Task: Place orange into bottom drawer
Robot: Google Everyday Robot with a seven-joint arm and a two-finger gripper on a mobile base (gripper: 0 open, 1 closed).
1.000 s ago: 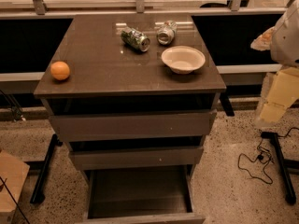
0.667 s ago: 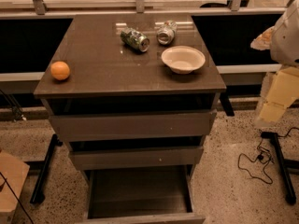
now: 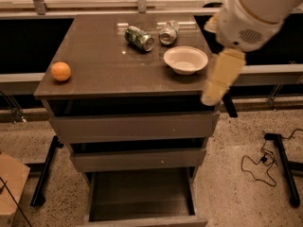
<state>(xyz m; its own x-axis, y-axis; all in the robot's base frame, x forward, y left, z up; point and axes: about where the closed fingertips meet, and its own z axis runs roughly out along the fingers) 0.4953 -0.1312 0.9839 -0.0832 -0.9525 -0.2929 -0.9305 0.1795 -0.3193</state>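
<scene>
Now that the arm has swung in toward the bench (image 3: pixel 109 77), its bottom drawer (image 3: pixel 142 200) gapes ready. The end effector (image 3: pixel 215 86) hangs at the bench's right front corner, and it is fully open. The orange (image 3: pixel 61 71) waits untouched on the bench's left edge.

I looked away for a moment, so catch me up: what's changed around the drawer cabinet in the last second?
The arm has swung left from the picture's right edge, and the gripper now hangs at the front right corner of the tabletop, near the bowl. Nothing was picked up or let go. The orange, the bowl and the two cans have not moved, and the bottom drawer is still open.
</scene>
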